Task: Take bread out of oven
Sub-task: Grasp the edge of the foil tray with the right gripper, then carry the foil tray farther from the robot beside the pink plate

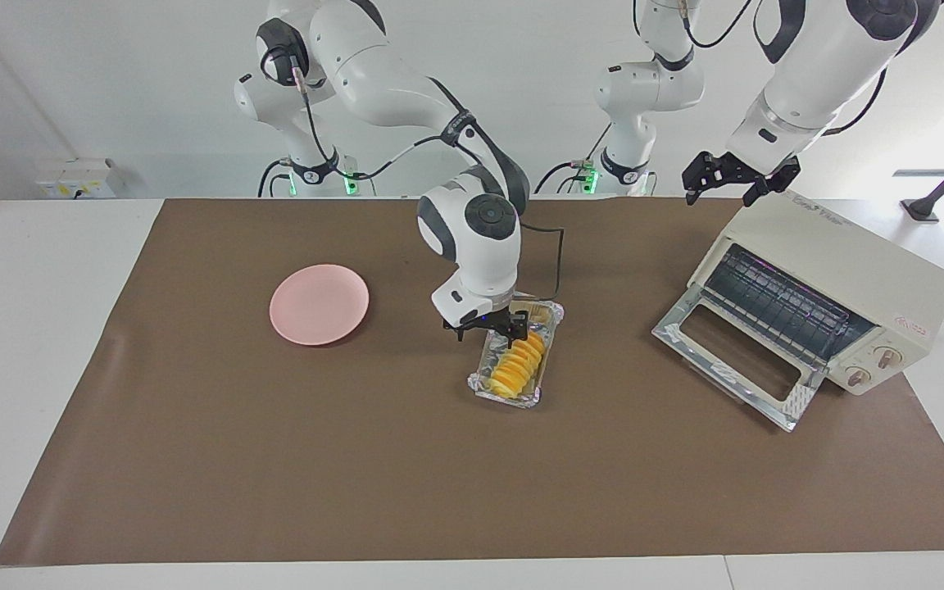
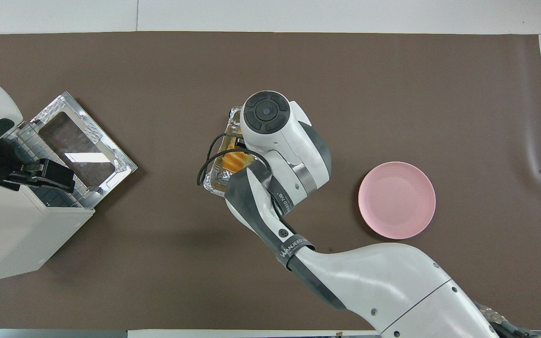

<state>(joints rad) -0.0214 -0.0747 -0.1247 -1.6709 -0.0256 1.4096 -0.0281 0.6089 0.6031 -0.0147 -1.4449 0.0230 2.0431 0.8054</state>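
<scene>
The golden ridged bread (image 1: 517,365) lies in a crinkled foil tray (image 1: 484,387) on the brown mat at the middle of the table, outside the oven. My right gripper (image 1: 495,329) is down at the end of the bread nearer to the robots; in the overhead view the arm hides most of the bread (image 2: 235,159) and tray (image 2: 210,184). The cream-white oven (image 1: 841,254) stands at the left arm's end with its glass door (image 1: 734,360) dropped open and its rack bare. My left gripper (image 1: 724,190) hangs open and empty over the oven's top (image 2: 17,244).
A round pink plate (image 1: 319,304) lies on the mat toward the right arm's end, also seen in the overhead view (image 2: 396,199). The oven's open door (image 2: 82,150) juts out toward the table's middle.
</scene>
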